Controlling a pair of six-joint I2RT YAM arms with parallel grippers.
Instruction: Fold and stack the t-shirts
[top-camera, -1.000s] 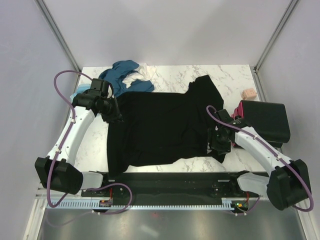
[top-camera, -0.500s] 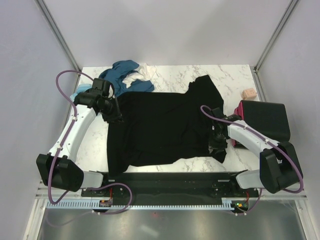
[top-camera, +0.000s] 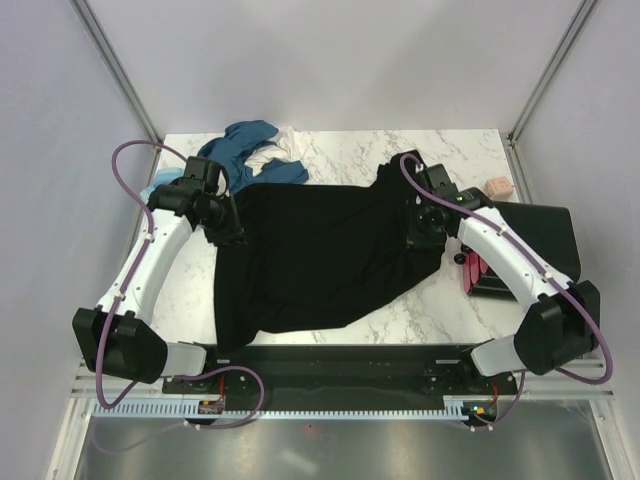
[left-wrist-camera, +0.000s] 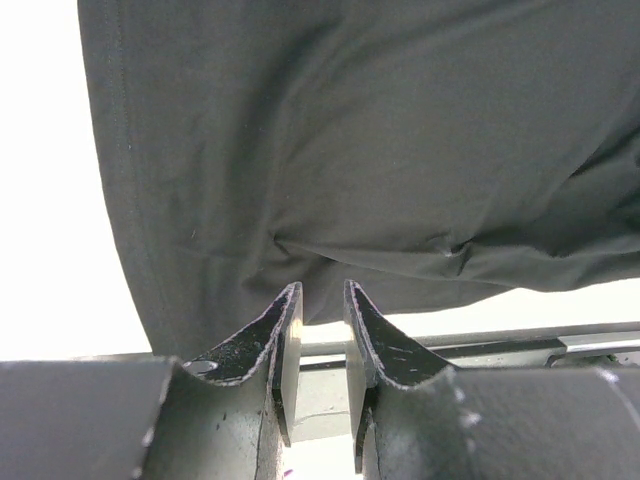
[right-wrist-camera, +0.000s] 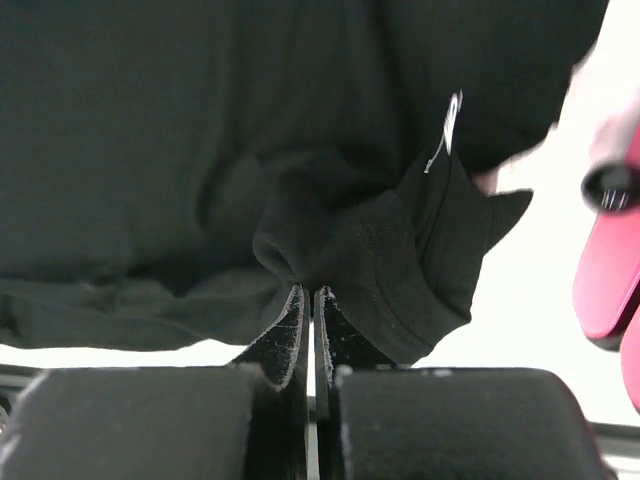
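The marble table carries a black shirt spread across its middle, reaching from the left arm to the right arm, its near hem close to the table's near edge. At the right edge sits a hard case, black on top with pink showing beneath. At the far left corner lies a loose pile of teal, white and light blue shirts, touching the black shirt's far left edge. The right gripper is holding up the black shirt's right side, just left of the case; its wrist view shows the jaws of the right gripper pinched together on a bunched fold of the black shirt. The left gripper sits at the shirt's upper left corner; in its wrist view the left gripper has its jaws a narrow gap apart, nothing between them, with the black shirt lying just past the tips. A small beige block rests beyond the case.
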